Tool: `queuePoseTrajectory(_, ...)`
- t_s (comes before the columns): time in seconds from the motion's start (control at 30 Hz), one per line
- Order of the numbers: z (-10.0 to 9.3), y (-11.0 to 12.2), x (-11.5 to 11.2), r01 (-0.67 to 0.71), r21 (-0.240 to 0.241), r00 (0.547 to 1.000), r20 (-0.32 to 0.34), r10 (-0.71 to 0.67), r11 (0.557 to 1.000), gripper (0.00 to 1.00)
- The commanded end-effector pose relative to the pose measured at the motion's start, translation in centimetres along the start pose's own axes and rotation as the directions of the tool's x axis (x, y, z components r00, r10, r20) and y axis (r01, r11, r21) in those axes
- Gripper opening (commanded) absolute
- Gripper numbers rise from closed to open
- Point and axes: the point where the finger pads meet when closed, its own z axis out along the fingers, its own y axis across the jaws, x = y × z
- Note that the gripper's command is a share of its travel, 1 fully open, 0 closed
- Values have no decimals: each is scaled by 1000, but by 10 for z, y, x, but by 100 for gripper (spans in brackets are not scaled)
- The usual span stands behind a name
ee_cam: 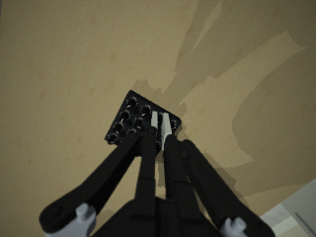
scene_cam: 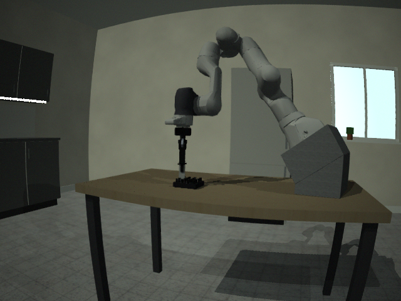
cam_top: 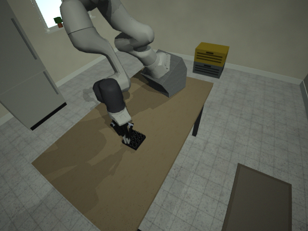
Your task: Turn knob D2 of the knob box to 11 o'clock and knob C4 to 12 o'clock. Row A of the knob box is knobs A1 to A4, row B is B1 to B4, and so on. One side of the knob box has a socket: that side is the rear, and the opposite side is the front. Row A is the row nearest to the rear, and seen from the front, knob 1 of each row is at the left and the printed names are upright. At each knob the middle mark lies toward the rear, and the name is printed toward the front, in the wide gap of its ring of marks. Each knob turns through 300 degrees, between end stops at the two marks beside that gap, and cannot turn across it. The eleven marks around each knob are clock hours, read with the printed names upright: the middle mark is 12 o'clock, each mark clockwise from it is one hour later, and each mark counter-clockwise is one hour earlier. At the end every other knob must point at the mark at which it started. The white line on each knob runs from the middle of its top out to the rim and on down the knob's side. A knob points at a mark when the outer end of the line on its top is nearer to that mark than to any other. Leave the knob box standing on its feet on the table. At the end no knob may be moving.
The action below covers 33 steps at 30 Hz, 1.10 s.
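Observation:
The black knob box (cam_top: 138,139) (scene_cam: 196,183) (ee_cam: 126,121) stands on the wooden table (cam_top: 99,186) (scene_cam: 226,197) (ee_cam: 59,74), near its middle. My gripper (cam_top: 127,141) (scene_cam: 182,176) (ee_cam: 159,118) points straight down onto the box, at the side nearest the arm. Its white fingertip pads stand close together, with only a narrow gap, at knob height. They look closed on one small knob, which the fingers hide. I cannot tell which knob it is. The marks and the white lines on the knobs are too small to read.
The robot's grey base block (cam_top: 173,74) (scene_cam: 320,165) stands at the far end of the table. A yellow and grey crate (cam_top: 211,59) is on the floor beyond it. A fridge (cam_top: 22,74) stands at the left and a dark low bench (cam_top: 258,198) at the lower right.

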Motion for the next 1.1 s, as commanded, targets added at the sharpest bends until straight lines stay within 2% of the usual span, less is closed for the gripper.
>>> queuePoseTrajectory(0.0, 0, 1, 1, 111, 3, 994, 1, -111, 994, 5)
queuePoseTrajectory(0.2, 0, 1, 1, 243, 3, 970, 1, -243, 970, 5)
queuePoseTrajectory(0.27, 0, 1, 1, 243, 3, 970, 1, -243, 970, 5)
queuePoseTrajectory(0.77, 0, 1, 1, 486, 3, 874, 0, -486, 874, 5)
queuePoseTrajectory(0.83, 0, 1, 1, 486, 3, 874, 0, -486, 874, 5)
queuePoseTrajectory(1.07, 0, 1, 1, 593, 3, 805, 0, -593, 805, 5)
